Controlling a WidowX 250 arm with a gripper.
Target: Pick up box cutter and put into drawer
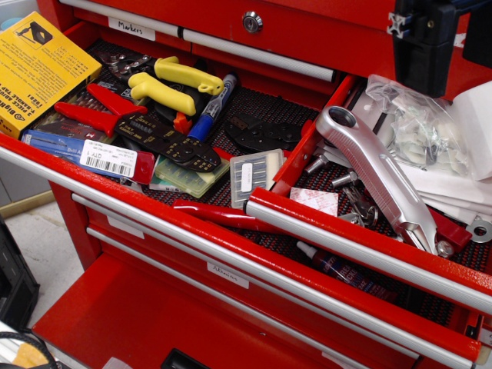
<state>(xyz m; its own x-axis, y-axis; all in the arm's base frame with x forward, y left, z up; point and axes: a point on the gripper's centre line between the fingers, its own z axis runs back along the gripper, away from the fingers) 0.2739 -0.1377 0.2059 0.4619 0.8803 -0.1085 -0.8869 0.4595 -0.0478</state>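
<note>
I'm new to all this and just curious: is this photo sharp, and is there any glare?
In the observation.image view, the box cutter lies sharp in the drawer; soft glare streaks its metal and the pull bar; the dark gripper at top right is cropped, its jaws apart and empty.

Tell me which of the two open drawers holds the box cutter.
The narrower right drawer: the silver box cutter lies diagonally inside it over papers and a red tool. The wider left drawer has yellow-handled pliers.
</note>
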